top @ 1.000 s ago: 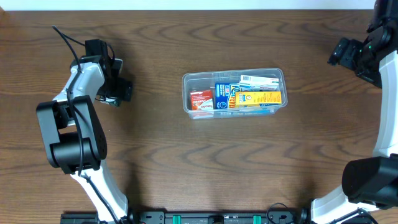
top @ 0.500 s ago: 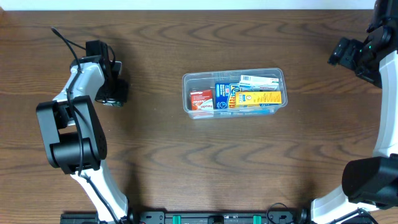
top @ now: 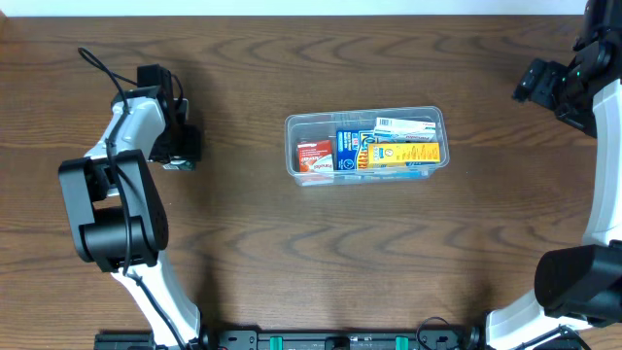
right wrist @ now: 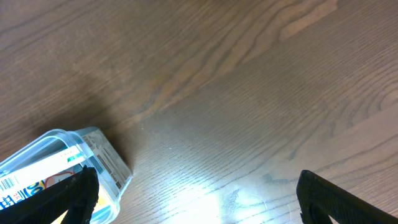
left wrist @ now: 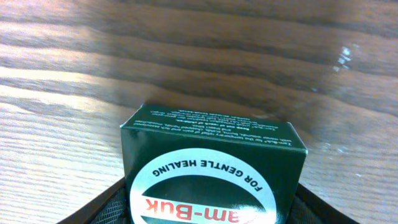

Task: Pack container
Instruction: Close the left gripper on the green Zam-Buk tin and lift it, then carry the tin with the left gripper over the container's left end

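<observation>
Dark wood table (top: 292,253): container (top: 364,113) at centre, part-filled. Left end effector (top: 181,151), 9 o'clock, jaws just narrowed from wide onto a green box (left wrist: 211,162), likely next to pack. Right end effector (top: 533,82), 2 o'clock, fully open, empty.

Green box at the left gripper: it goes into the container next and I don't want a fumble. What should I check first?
1. Left gripper closed against both sides of green box: ok.
2. Box lifted off the table: cannot tell.
3. Table between box and container free of obstacles: ok.
4. Room in container: a bare patch beside the packed boxes; enough for this box: cannot tell.
5. Right gripper open, away from container: ok.
</observation>
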### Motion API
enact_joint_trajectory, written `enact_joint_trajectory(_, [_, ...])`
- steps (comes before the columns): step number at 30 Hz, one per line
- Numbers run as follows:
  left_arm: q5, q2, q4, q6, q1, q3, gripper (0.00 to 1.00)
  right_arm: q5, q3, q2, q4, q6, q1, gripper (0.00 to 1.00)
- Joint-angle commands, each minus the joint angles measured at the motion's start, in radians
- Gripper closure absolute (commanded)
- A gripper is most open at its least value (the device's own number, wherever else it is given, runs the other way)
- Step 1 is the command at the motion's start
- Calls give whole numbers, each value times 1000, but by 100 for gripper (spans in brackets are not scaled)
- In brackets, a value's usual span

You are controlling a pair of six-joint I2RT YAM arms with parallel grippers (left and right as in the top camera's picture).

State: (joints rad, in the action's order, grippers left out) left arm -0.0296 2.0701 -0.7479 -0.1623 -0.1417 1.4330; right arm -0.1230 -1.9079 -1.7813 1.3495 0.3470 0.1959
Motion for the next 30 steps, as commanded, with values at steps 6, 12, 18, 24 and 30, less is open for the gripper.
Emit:
enact_joint_trajectory(6, [4, -78, -29, 36, 52, 19, 36, 0, -1, -4, 1, -4, 8, 1])
enact_joint_trajectory(12, [4, -137, -68, 73, 86, 19, 36, 0, -1, -5, 1, -4, 8, 1])
enact_joint_trajectory(18, [4, -236, -97, 139, 153, 19, 37, 0, -1, -5, 1, -4, 8, 1])
enact_joint_trajectory(24, [4, -362, -105, 203, 253, 19, 40, 0, -1, -4, 1, -4, 8, 1])
enact_joint_trajectory(30, [4, -473, -103, 273, 377, 19, 41, 0, -1, -5, 1, -4, 8, 1])
